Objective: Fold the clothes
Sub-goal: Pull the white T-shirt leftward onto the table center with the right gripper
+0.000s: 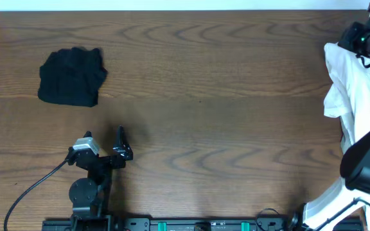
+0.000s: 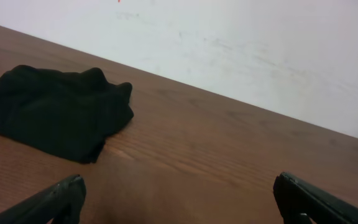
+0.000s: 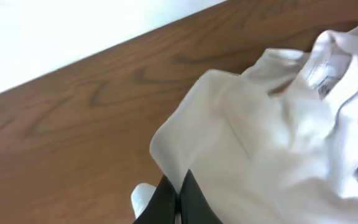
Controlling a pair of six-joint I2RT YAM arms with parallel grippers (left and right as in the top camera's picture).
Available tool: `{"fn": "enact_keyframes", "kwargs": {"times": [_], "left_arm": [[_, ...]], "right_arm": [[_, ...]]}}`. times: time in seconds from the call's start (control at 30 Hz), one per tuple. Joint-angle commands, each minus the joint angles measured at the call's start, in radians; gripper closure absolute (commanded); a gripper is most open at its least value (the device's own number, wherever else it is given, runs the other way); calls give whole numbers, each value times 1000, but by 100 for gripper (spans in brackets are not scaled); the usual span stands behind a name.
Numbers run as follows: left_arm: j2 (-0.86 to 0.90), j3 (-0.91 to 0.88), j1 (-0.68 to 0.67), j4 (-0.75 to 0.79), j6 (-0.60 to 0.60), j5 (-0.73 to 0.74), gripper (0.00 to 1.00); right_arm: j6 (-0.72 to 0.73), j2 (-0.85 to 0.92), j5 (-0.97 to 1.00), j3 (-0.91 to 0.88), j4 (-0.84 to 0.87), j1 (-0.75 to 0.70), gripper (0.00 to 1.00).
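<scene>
A folded black garment (image 1: 71,77) lies on the wooden table (image 1: 223,109) at the far left; the left wrist view has it at the left (image 2: 55,112). My left gripper (image 1: 105,136) stands open a little in front of it, nothing between its fingers (image 2: 179,186). A white garment (image 1: 349,90) is bunched at the table's right edge. In the right wrist view my right gripper (image 3: 180,180) is shut on an edge of this white cloth (image 3: 260,137), which spreads crumpled to the right. Some dark print shows on it.
The right arm's dark links (image 1: 368,160) reach over the white cloth along the right edge. A white wall (image 2: 229,43) runs behind the table's far edge. A black cable (image 1: 34,189) trails from the left gripper at the front left.
</scene>
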Motion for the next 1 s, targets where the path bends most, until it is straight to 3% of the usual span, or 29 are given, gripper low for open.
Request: {"fn": "enact_keyframes", "kwargs": {"times": [0.0, 0.17, 0.4, 0.73, 0.97], "left_arm": [[-7, -15, 4, -34, 8, 15, 2], [-7, -15, 4, -34, 8, 15, 2], [-7, -15, 4, -34, 8, 15, 2], [-7, -15, 4, -34, 8, 15, 2], [-7, -15, 4, -34, 8, 15, 2]], "right_arm": [[-39, -1, -32, 9, -53, 79, 99], [-45, 0, -39, 9, -142, 232, 99], [-20, 13, -109, 8, -142, 536, 99], [-16, 193, -109, 8, 27, 1004, 99], [-135, 234, -92, 8, 143, 1220, 99]]}}
